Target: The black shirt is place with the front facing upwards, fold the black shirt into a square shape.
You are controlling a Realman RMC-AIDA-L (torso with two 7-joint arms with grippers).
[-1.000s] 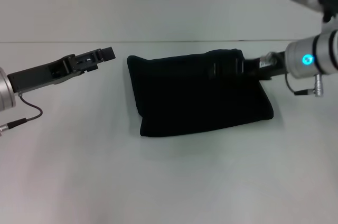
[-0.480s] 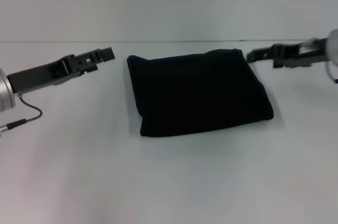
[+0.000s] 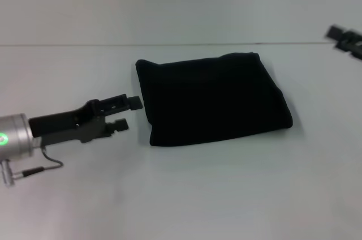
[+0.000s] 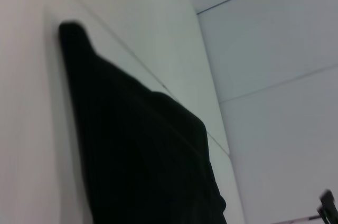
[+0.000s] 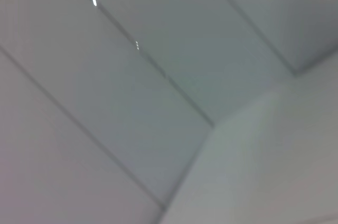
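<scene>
- Your table (image 3: pixel 186 195) is plain white, a pale wall behind it
- Shirt (image 3: pixel 212 97) lies folded into a rough rectangle in the middle of the table, toward the far side; all black on top, no print showing; its left edge runs from the far-left corner down to the near-left corner, right side bulges a bit
- In the left wrist view the shirt (image 4: pixel 142 155) fills the lower middle as a dark folded slab flat on the table, one corner sticking up as a small nub
- Your left gripper (image 3: pixel 129 113) sits low over the table just left of the shirt's near-left part, fingers spread with a clear gap and nothing between them; upper fingertip is right at the shirt's left edge, cannot tell if it touches
- Your right gripper (image 3: pixel 346 38) is only a blurred dark bit at the far right edge, well apart from the shirt; cannot tell how its fingers stand
- Right wrist view shows only pale wall panels and seams
</scene>
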